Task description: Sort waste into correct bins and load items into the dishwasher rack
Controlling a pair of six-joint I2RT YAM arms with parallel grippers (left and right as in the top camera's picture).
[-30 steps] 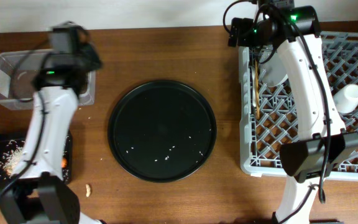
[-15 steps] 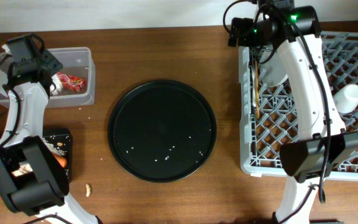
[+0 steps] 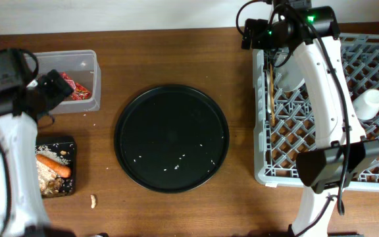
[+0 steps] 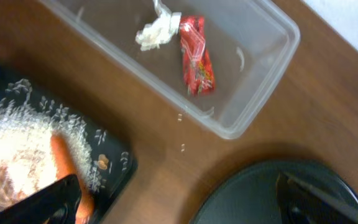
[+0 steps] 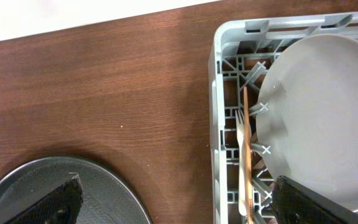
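**Overhead look: trash in the boxes, dishes in the rack**

Left gripper point(image 4: 173, 190) hangs over the brown table point(image 4: 328, 106) with its two fingers wide apart. Nothing is in it. Under it is the clear box point(image 4: 263, 68). A red shiny wrapper point(image 4: 196, 55) and a crumpled white tissue point(image 4: 157, 31) lie inside the box, close together. Near the box is the small black tray point(image 4: 115, 158). White rice point(image 4: 11, 149) is piled in it, and an orange carrot point(image 4: 67, 165) lies on the rice. One small brown bit point(image 3: 93, 200) lies on the table just by that tray.

A big round black tray point(image 3: 171, 112) sits in the middle of the table. A few grains of rice are on it.

The right gripper point(image 5: 176, 193) hangs by the far left corner of the grey rack point(image 5: 215, 124). Its fingers are wide apart too, and it holds nothing. A round white plate point(image 5: 328, 118) is in the rack. Beside the plate, a white fork point(image 5: 241, 162) and wooden chopsticks point(image 5: 246, 124) lie along the rack's left wall. A white cup point(image 3: 368, 102) sits farther right in the rack.
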